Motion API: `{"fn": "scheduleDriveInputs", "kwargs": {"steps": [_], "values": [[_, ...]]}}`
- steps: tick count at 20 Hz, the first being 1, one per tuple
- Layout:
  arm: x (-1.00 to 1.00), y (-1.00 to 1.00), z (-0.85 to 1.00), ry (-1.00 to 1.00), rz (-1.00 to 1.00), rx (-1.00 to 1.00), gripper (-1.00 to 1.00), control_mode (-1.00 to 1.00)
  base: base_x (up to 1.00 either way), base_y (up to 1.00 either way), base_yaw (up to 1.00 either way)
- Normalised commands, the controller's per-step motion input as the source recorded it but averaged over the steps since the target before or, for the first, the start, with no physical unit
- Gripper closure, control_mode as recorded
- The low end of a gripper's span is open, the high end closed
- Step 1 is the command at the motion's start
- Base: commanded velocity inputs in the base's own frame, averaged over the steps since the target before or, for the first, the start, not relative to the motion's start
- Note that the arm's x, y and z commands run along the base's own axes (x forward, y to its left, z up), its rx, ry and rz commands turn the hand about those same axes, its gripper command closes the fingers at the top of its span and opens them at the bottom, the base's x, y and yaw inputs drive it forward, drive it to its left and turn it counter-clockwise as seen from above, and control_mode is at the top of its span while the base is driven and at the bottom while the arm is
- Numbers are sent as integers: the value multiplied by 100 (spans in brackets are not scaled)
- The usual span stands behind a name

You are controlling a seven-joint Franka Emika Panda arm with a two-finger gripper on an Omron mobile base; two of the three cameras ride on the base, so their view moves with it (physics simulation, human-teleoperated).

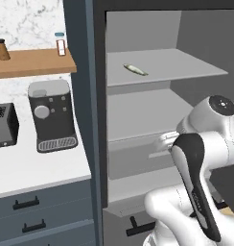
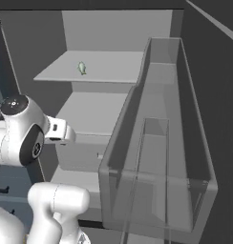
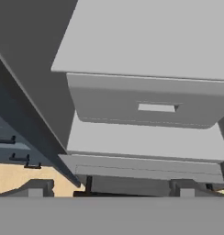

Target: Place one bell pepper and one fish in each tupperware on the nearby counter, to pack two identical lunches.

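A small pale fish [image 1: 135,70] lies on the upper shelf of the open fridge, also seen as the fish [image 2: 82,68] from the right side. My gripper [image 3: 110,190] is open, its two fingertips [image 3: 35,188] wide apart with nothing between them, facing the fridge's lower shelves well below the fish. The hand [image 1: 165,141] reaches in at middle-shelf height. The white counter [image 1: 37,168] lies left of the fridge. The bell pepper and the tupperware are out of view.
A grey fridge drawer [image 3: 150,103] with a slot handle sits ahead of the hand. The open fridge door with clear bins [image 2: 161,143] stands close on the right. A coffee machine [image 1: 52,115] and a toaster [image 1: 4,126] sit on the counter under a wooden shelf [image 1: 32,62].
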Motion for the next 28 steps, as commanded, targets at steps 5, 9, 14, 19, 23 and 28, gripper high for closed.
{"fn": "scheduleDriveInputs", "kwargs": {"steps": [5,9,14,19,23,28], "values": [[50,10,23,-5,5,0,-100,-100,0,0,0],[69,1,64,-13,0,4,-100,-100,0,0,0],[49,0,73,-15,0,4,-100,-100,0,0,0],[28,-4,75,-10,1,0,-100,-100,0,0,0],[18,-6,68,-7,4,0,-100,-100,0,0,0],[21,0,49,-8,4,0,-100,-100,0,0,0]]}}
